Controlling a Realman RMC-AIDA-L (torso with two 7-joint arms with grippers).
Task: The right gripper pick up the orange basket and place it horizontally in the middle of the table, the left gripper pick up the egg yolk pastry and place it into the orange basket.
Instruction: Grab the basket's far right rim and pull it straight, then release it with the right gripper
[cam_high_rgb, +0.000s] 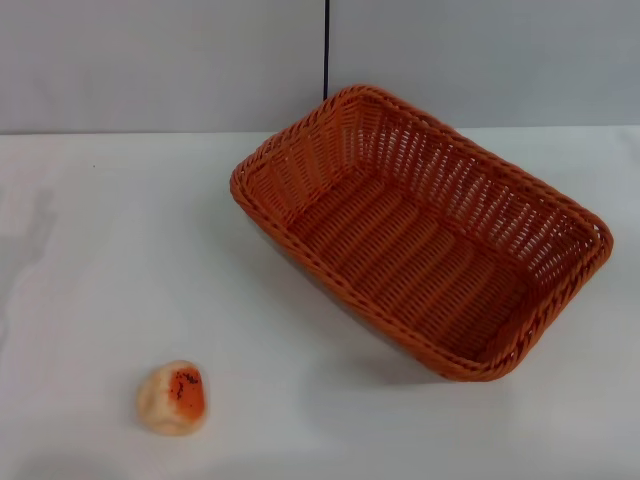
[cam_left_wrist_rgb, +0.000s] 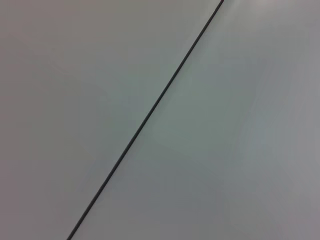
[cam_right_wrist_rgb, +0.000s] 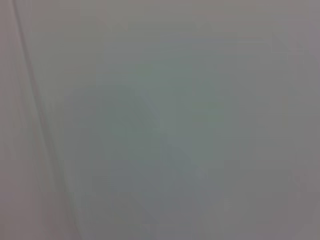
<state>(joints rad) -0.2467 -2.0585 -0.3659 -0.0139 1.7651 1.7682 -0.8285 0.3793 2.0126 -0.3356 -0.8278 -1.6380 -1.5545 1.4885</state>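
Since neither the right gripper nor the left gripper shows in any view, I cannot see their state. The orange basket (cam_high_rgb: 420, 235) sits right of centre on the table (cam_high_rgb: 90, 250), its long axis running diagonally, so the right arm is likely nearer. The egg yolk pastry (cam_high_rgb: 173, 396) lies well apart, front-left, on the white table.

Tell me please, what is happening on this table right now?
Nothing is being handled yet. The orange basket sits empty and at an angle, right of the middle of the white table. The egg yolk pastry lies alone near the front left, apart from the basket. Neither gripper is in view; both wrist cameras show only plain grey surface.
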